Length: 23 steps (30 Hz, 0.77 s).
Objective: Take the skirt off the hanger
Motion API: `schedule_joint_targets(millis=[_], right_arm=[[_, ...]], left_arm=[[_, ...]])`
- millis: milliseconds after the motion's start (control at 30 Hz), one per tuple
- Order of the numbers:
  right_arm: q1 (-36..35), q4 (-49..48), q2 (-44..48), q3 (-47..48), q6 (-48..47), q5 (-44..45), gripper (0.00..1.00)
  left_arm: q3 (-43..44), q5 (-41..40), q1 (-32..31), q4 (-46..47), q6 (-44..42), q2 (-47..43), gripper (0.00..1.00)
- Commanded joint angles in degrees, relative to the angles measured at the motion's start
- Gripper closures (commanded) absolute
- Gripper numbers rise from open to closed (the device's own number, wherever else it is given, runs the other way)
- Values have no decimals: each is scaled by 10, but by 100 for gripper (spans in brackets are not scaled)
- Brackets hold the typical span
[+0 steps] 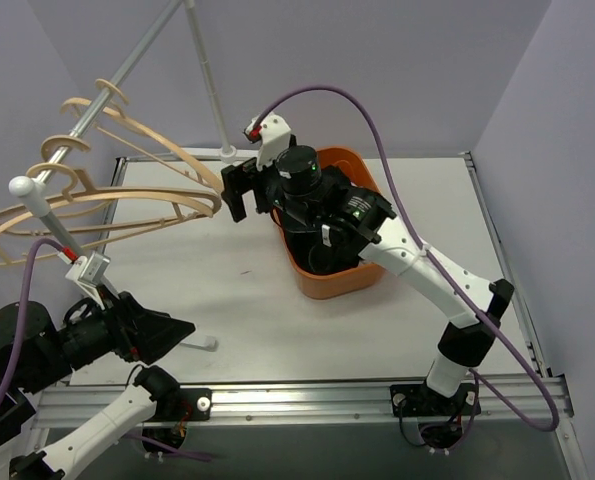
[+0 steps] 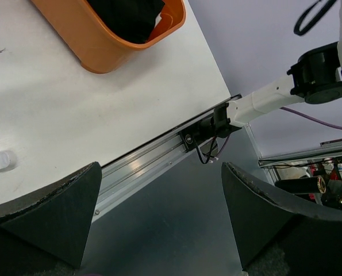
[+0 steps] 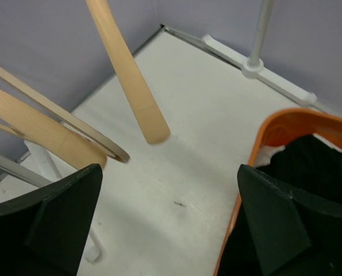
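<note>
The black skirt (image 1: 327,262) lies bunched inside the orange basket (image 1: 337,285), off any hanger; it also shows in the left wrist view (image 2: 127,17) and the right wrist view (image 3: 308,164). Several bare wooden hangers (image 1: 147,205) hang on the rack at the left. My right gripper (image 1: 235,190) is open and empty, just right of the hanger tips; the nearest hanger end (image 3: 130,80) hangs above and ahead of its gripper gap (image 3: 169,169). My left gripper (image 1: 167,335) is open and empty at the near left, its view (image 2: 160,167) looking past the table's front edge.
The rack's slanted rail (image 1: 127,70) and white upright pole (image 1: 209,80) stand at the back left, with its base (image 3: 254,66) on the table. A rack foot (image 1: 205,343) lies near my left gripper. A metal rail (image 1: 307,400) runs along the front edge.
</note>
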<state>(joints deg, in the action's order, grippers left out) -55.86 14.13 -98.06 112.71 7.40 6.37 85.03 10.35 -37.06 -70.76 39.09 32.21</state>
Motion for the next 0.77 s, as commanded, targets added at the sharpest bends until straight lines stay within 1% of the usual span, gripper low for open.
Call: schedule_joint_targets(millis=[0, 67, 100, 167, 200, 233, 267, 300, 333, 400, 433, 467, 533, 567, 633, 667, 733], right_arm=[[-7, 91, 65, -9, 54, 144, 0], [-7, 144, 96, -12, 93, 198, 0], [-7, 191, 111, -32, 146, 215, 0], [-7, 243, 158, -70, 218, 240, 0], [-7, 297, 174, -113, 293, 239, 0], [-7, 323, 189, -139, 329, 234, 0], [-8, 341, 226, -170, 361, 226, 0], [-9, 367, 247, -201, 393, 202, 0], [-11, 376, 265, -264, 450, 188, 0], [-20, 386, 324, -324, 502, 148, 0], [-26, 380, 345, -383, 539, 133, 0], [-35, 374, 390, -410, 555, 119, 0], [-43, 359, 432, -466, 593, 93, 0], [-46, 351, 475, -481, 599, 86, 0], [-49, 338, 530, -497, 604, 75, 0], [-49, 335, 546, -503, 600, 74, 0], [-49, 334, 576, -500, 598, 81, 0]], left_arm=[[-7, -10, 1, 31, 28, -2, 6], [-9, -9, 1, 34, 49, -1, 6], [-20, -5, 1, 44, 55, -1, 6], [-30, -2, 1, 52, 76, -3, 6], [-34, -1, 1, 56, 83, -2, 6], [-39, 0, 1, 56, 97, 1, 6], [-42, 0, 0, 57, 103, 4, 6], [-45, 1, 1, 58, 111, 7, 6], [-55, 1, 1, 59, 128, 7, 6], [-72, 5, 1, 77, 145, 3, 6], [-82, 5, 1, 84, 161, -6, 6], [-102, 4, 1, 98, 170, -11, 6], [-126, -1, 1, 110, 204, -33, 6], [-152, -2, 1, 123, 215, -43, 6], [-180, -3, 1, 135, 257, -75, 6], [-205, -4, 1, 144, 270, -88, 6], [-228, -2, 1, 155, 308, -122, 6]])
